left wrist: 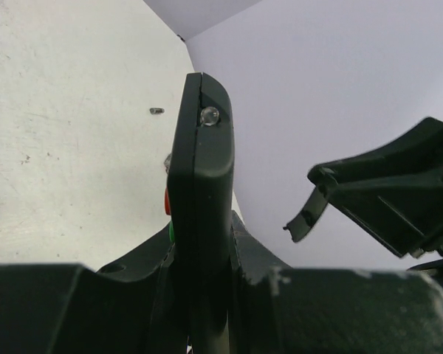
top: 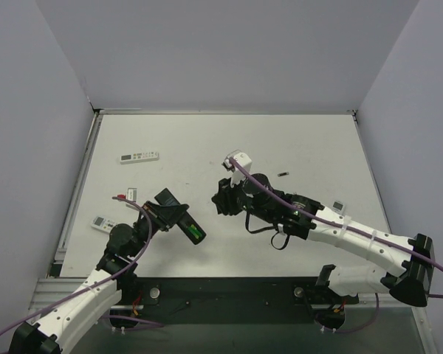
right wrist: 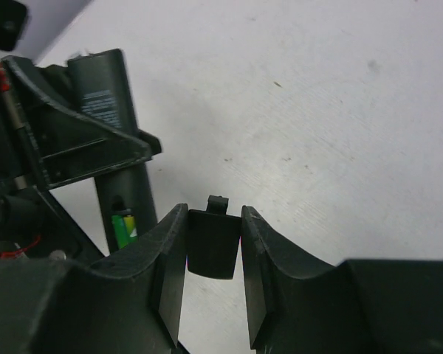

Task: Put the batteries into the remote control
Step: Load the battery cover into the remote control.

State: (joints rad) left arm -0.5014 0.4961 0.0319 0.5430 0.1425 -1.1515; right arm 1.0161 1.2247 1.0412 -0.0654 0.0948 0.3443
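My left gripper (top: 165,209) is shut on the black remote control (top: 183,220) and holds it tilted above the table. In the left wrist view the remote control (left wrist: 203,166) stands edge-on between my fingers (left wrist: 273,276). A green battery (right wrist: 123,227) sits in its open back compartment, also visible from above as the green battery (top: 196,234). My right gripper (right wrist: 213,225) is shut on the small black battery cover (right wrist: 213,245), just right of the remote control (right wrist: 111,110). A tiny dark cylinder (top: 283,174), maybe a battery, lies farther back.
A long white remote (top: 139,156) lies at the back left, and a small white remote (top: 103,223) sits near the left edge. A small white item (top: 131,193) and another (top: 339,204) rest on the table. Grey walls close in three sides.
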